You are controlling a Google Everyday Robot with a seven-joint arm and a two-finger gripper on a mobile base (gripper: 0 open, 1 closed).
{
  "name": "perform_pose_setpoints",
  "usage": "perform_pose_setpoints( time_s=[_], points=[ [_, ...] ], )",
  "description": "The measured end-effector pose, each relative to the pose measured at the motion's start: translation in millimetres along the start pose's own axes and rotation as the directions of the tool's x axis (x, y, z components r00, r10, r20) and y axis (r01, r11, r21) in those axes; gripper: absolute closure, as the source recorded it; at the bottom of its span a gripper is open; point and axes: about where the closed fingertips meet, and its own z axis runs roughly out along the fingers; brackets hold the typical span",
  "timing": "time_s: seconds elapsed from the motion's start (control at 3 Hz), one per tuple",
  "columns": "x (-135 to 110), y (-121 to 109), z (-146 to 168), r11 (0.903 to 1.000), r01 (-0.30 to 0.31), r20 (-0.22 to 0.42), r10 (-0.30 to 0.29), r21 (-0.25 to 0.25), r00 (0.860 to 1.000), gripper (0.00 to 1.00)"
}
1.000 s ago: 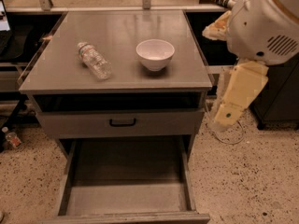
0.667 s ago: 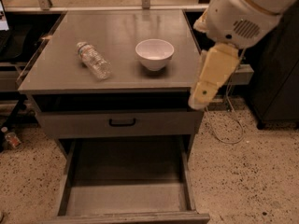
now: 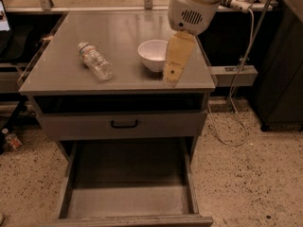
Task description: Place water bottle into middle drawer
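Observation:
The water bottle lies on its side on the left half of the grey cabinet top, its white cap pointing to the back left. The middle drawer is pulled out wide at the bottom, and its grey floor is bare. My gripper hangs from the white arm housing over the right part of the top. It points down just right of the white bowl, well right of the bottle, and holds nothing that I can see.
A closed grey drawer front with a black handle sits above the open drawer. A tiny bottle with a reddish label lies on the speckled floor at the left. A cable hangs at the right beside dark cabinets.
The arm has swung left from beside the cabinet's right edge to over its top. The gripper now hangs next to the bowl. The bottle and drawer have not moved.

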Motion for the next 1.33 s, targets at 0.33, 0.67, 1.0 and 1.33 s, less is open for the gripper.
perform_pose_setpoints(
  time_s=[0.33, 0.67, 1.0, 1.33],
  points=[
    [-6.3, -2.4, 3.3, 1.0000, 0.007, 0.009, -0.007, 0.003, 1.000, 0.00],
    [-15.1, -2.7, 15.6, 0.9996, -0.004, -0.008, 0.005, 0.027, 1.000, 0.00],
    [-61.2, -22.0, 34.8, 0.9962, 0.018, -0.043, -0.014, 0.085, 0.999, 0.00],
    [-60.7, -22.1, 35.0, 0.9962, 0.016, -0.044, -0.013, 0.085, 0.999, 0.00]
  ],
)
